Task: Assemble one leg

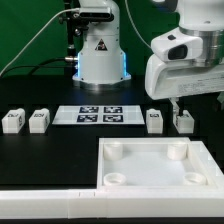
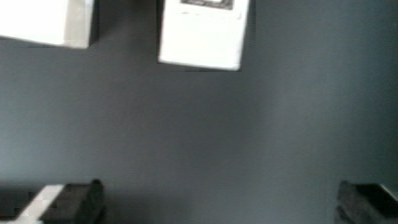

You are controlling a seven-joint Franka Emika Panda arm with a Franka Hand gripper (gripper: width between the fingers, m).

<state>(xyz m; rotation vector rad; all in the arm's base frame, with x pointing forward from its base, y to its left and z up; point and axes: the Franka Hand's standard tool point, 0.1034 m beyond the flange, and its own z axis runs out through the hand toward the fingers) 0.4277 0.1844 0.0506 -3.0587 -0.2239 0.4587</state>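
I am reading this as the approach to the pickup. The pincer (image 2: 217, 203) is hanging spread wide and gripping nothing, with bare black tabletop (image 2: 214, 130) showing between its fingertips. The leg (image 1: 184, 122) I am judging to be the target is standing just under the hand, at the exterior view's right, with a neighbour leg (image 1: 155, 122) just beside it. Two spare legs (image 1: 39, 120) are sitting well apart from these, beyond the marker board (image 1: 98, 115). The next move is calling for the fingers to straddle one leg only, squarely, before descending and closing. The square white panel (image 1: 150, 166) is lying in front, and its round sockets (image 1: 117, 180) are all showing empty.
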